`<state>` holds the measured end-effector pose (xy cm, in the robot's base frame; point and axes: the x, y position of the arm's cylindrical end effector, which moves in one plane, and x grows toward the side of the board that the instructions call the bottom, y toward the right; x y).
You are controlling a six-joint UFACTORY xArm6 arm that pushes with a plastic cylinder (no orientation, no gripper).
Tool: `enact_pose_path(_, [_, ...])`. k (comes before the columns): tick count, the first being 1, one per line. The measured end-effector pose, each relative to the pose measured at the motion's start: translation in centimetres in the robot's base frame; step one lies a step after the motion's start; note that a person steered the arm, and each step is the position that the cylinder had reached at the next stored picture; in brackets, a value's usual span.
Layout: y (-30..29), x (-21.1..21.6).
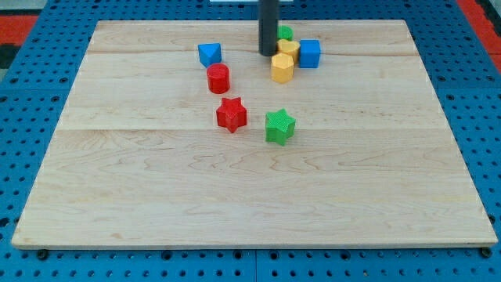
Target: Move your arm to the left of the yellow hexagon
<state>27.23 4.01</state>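
Note:
The yellow hexagon (282,67) stands near the view's top centre of the wooden board (156,196). My tip (268,53) is just up and to the left of it, very close, at its upper left corner. The dark rod rises out of the view's top. Behind the hexagon sits another yellow block (290,48), its shape unclear, with a green block (286,33) partly hidden behind the rod and a blue cube (310,53) to its right.
A blue triangular block (209,54) and a red cylinder (218,78) lie to the left of my tip. A red star (231,114) and a green star (279,126) lie lower, near the board's middle. Blue pegboard (31,117) surrounds the board.

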Motion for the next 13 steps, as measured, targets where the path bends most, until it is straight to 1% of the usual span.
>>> enact_pose_path(1, [0.7,-0.2])
enact_pose_path(3, [0.2,-3.7])
enact_pose_path(4, [-5.0,-3.7])
enact_pose_path(6, [-6.2,-3.6])
enact_pose_path(9, [-6.2,-3.7])
enact_pose_path(10, [-6.2,-2.3])
enact_pose_path(11, [-6.2,-1.9])
enact_pose_path(13, [-6.2,4.5])
